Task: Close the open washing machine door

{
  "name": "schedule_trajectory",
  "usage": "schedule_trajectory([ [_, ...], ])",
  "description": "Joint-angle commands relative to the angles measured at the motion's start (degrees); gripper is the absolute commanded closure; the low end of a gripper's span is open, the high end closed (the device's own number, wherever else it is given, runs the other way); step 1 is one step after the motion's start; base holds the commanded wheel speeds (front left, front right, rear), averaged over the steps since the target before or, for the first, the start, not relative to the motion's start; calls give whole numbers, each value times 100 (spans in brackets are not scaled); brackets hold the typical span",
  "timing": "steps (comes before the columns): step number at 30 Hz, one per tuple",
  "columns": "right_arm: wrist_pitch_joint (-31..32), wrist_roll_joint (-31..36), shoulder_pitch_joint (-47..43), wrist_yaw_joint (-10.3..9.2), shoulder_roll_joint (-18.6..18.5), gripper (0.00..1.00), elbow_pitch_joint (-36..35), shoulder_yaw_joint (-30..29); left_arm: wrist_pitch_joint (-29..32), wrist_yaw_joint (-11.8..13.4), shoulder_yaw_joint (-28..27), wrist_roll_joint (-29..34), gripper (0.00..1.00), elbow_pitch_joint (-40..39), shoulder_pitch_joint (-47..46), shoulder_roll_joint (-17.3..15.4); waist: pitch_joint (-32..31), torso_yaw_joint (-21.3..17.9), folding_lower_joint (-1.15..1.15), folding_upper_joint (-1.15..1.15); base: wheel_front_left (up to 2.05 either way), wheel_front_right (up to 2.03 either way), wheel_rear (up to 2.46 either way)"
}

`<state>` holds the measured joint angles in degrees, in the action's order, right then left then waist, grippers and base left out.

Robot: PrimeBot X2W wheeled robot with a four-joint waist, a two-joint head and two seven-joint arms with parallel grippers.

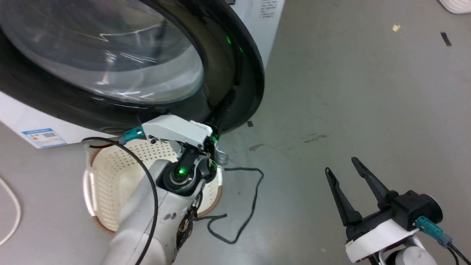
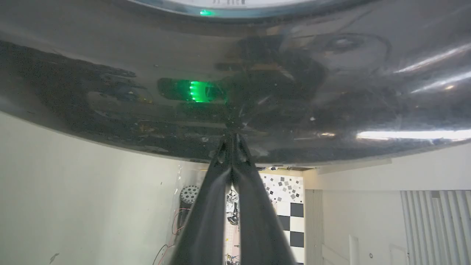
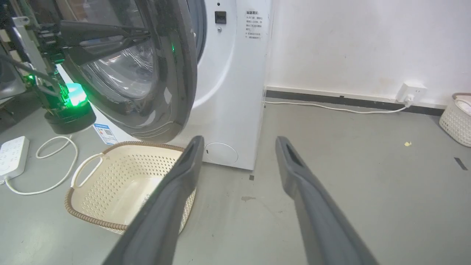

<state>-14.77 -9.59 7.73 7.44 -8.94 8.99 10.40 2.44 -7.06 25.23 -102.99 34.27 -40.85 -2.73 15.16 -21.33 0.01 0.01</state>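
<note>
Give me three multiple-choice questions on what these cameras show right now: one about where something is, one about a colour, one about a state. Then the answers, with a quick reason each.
1. Where is the cream perforated plastic basket?
A. On the grey floor, below the large round black-framed glass washing machine door
B. Inside the drum
C. On top of the machine

2. What colour is the indicator light on the left arm's wrist?
A. Red
B. Green
C. Blue

3. What state is the left end effector in?
A. Wide open
B. Shut on the basket's handle
C. Shut, tips at the door's frame

Answers:
1 A: the right wrist view shows it on the floor under the door's lower edge.
2 B: it glows green in the head view.
3 C: the left wrist view shows its fingers meeting at the glossy dark frame.
</note>
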Motion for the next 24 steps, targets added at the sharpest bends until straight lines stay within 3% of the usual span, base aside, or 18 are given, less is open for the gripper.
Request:
schedule_trajectory([
  [1, -23, -11, 37, 5, 21, 0, 5, -13, 3, -36, 25, -15, 100, -38, 6, -15, -109, 115, -1, -1, 0, 0, 0],
  [2, -23, -6, 10, 5, 15, 0, -2, -24, 34, -38, 47, 5, 98, -163, 78, -15, -162, 181, -1, -1, 0, 0, 0],
  [4, -23, 8, -55, 5, -3, 0, -16, -57, 42, -40, 84, 190, 28, -457, 324, -54, -295, 331, -1, -1, 0, 0, 0],
  [5, -23, 16, -92, 5, -16, 0, -23, -64, 43, -40, 133, 332, 0, -650, 493, -121, -365, 401, -1, -1, 0, 0, 0],
  [6, -23, 24, -142, 5, -30, 0, -34, -99, 37, -41, 187, 473, 0, -866, 685, -189, -454, 500, -1, -1, 0, 0, 0],
  [7, -23, 45, -306, 5, -67, 0, -63, -175, -133, -41, 278, 905, 0, -1590, 1342, -489, -708, 776, -1, -1, 0, 0, 0],
  [10, -23, 52, -472, 5, -114, 0, -89, -230, -590, -42, 462, 1686, 0, -2152, 1973, -992, -947, 1059, -1, -1, 0, 0, 0],
  [14, -23, 83, -677, 5, -153, 0, -135, -267, -1493, -42, 697, 2952, 0, -2403, 2607, -1632, -1222, 1393, -1, -1, 0, 0, 0],
  [17, -23, 108, -806, 5, -165, 0, -180, -303, -1726, 13, 400, 3898, 0, -2427, 2956, -1843, -1396, 1615, -1, -1, 0, 0, 0],
  [18, -23, 114, -852, 5, -161, 0, -204, -329, -1735, 146, 144, 4412, 0, -2509, 3045, -1860, -1444, 1688, -1, -1, 0, 0, 0],
  [19, -23, 142, -957, 5, -135, 0, -296, -422, -1741, 561, -720, 5886, 0, -2979, 3486, -1584, -1510, 1858, -1, -1, 0, 0, 0],
  [24, -23, 179, -1101, 5, -27, 0, -409, -580, -1743, 737, -1505, 7638, 0, -3601, 4194, -1030, -1599, 2079, -1, -1, 0, 0, 0],
])
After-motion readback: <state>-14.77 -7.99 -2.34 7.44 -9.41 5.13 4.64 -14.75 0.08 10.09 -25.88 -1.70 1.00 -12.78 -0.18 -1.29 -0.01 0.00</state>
